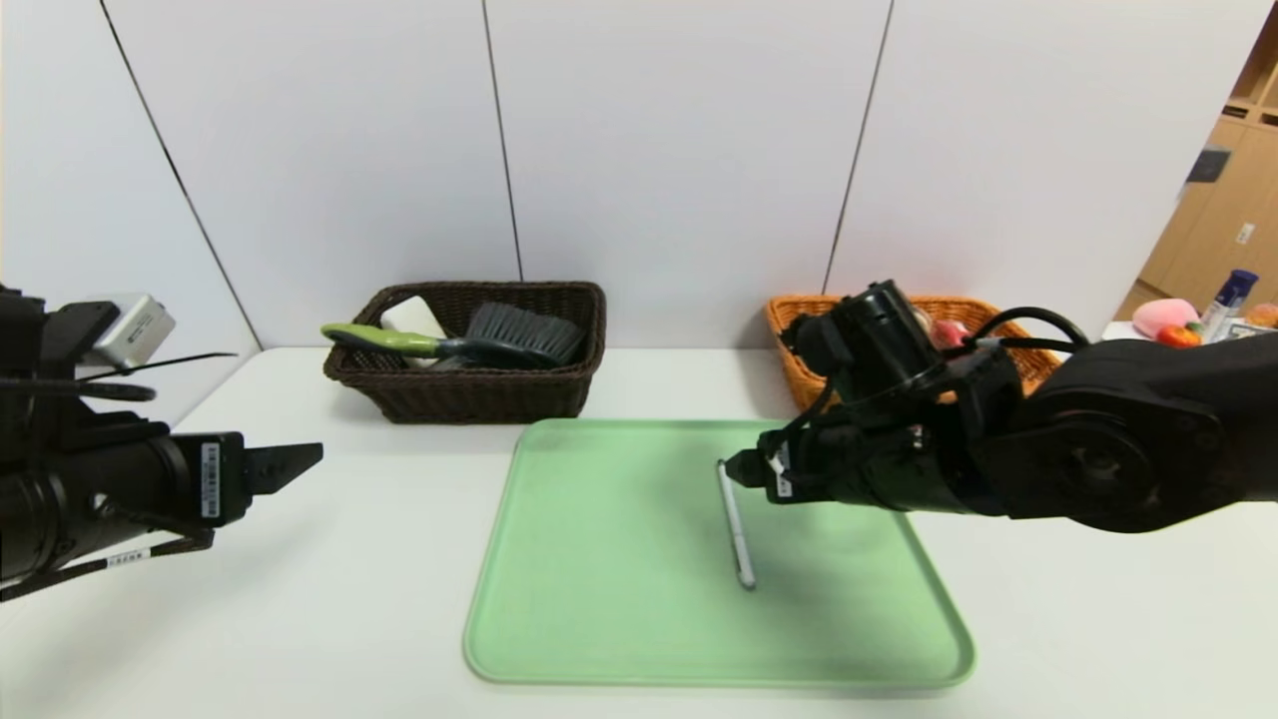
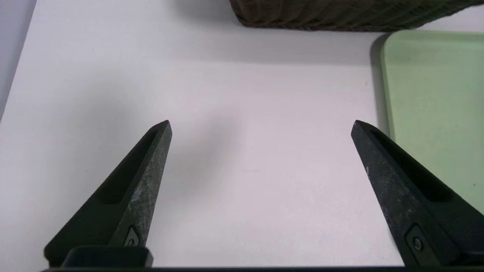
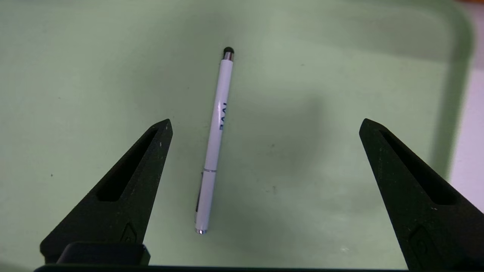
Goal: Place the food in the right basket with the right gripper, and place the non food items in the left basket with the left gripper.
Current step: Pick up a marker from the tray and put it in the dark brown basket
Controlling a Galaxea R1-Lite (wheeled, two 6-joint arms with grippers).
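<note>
black arms, pointed black claws

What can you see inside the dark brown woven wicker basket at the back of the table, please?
Inside the dark brown woven wicker basket lie a grey-bristled brush with a green handle, its handle poking over the rim, and a white block behind it. Anything lower is hidden by the basket wall.

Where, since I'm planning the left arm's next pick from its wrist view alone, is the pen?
Observer: The pen lies on the tray, right of its middle.
Operator: Anything near it?
Observer: The right gripper hangs open above it, fingers on either side.
Operator: What's in the left basket?
Observer: The left basket holds a brush and a white block.
</note>
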